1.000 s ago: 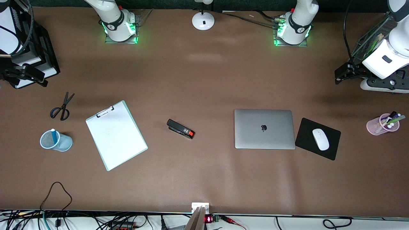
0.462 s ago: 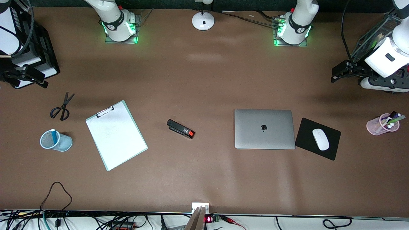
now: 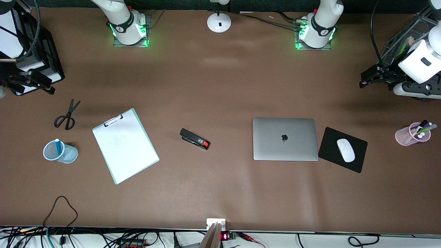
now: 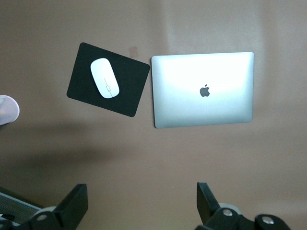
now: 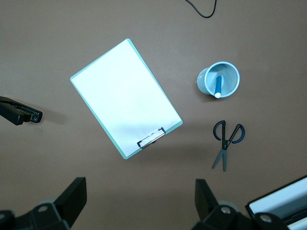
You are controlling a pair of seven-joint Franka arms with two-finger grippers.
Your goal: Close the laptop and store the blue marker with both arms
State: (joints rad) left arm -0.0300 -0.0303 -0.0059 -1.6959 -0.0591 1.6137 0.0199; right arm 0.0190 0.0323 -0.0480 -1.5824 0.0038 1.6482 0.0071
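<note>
Laptop (image 3: pixel 285 139) lies lid-down, already closed, mid-table toward the left arm's end just beside the mouse pad (image 3: pixel 342 149); blue marker (image 3: pixel 58 146) stands in the blue mesh cup (image 3: pixel 60 152) toward the right arm's end, near the clipboard (image 3: pixel 125 145) and scissors (image 3: pixel 67 115). Both jobs look done, so I'd judge nothing is left but parking. Left hand (image 4: pixel 139 203) hangs spread and empty over bare table, right hand (image 5: pixel 139 201) likewise; marker's lower end hidden in the cup, both arms cut off at the edges.
</note>
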